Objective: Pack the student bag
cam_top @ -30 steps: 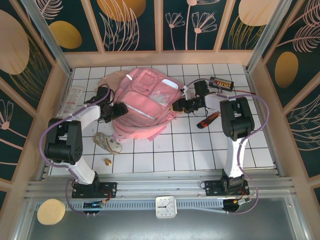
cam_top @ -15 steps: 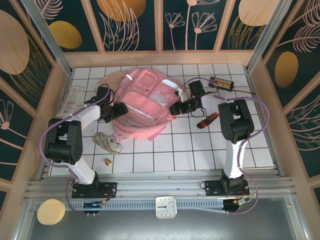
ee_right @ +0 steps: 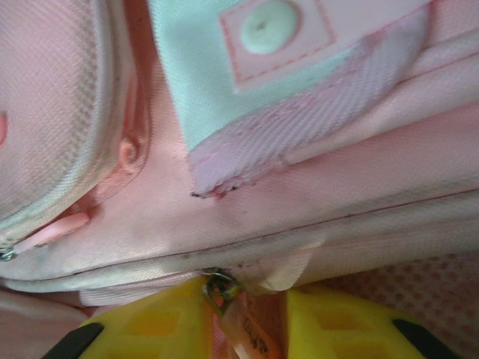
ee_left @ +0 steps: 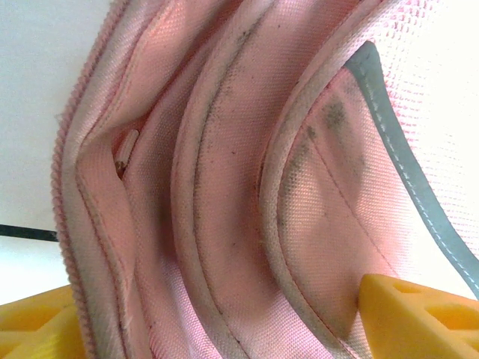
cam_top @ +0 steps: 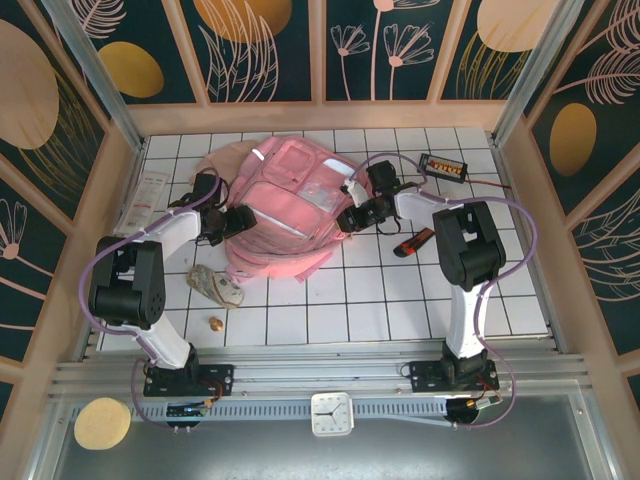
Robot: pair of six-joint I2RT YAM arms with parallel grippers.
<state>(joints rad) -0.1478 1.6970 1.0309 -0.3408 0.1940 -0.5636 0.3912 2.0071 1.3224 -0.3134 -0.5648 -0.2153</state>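
Observation:
The student bag (cam_top: 290,200), a big pale pink backpack, lies front up in the middle of the tiled table. At its left edge sits my left gripper (cam_top: 232,222). In the left wrist view this gripper (ee_left: 217,295) stands open, its yellow fingers (ee_left: 419,314) wide apart with folds of the bag's pink fabric (ee_left: 224,187) between them. My right gripper (cam_top: 353,217) is at the bag's right side. In the right wrist view it (ee_right: 251,303) is closing on a pink zipper pull (ee_right: 243,325) with a metal slider, against the bag's seam (ee_right: 299,217).
A red and black pen-like tool (cam_top: 415,241) and a black case with a row of orange and yellow pieces lie right of the bag. A white packet (cam_top: 140,198) is at the far left. A crumpled item (cam_top: 215,286) and a small brown object (cam_top: 214,323) lie in front of the bag.
My right gripper has turned at the bag's right side. The left arm and the bag have stayed put.

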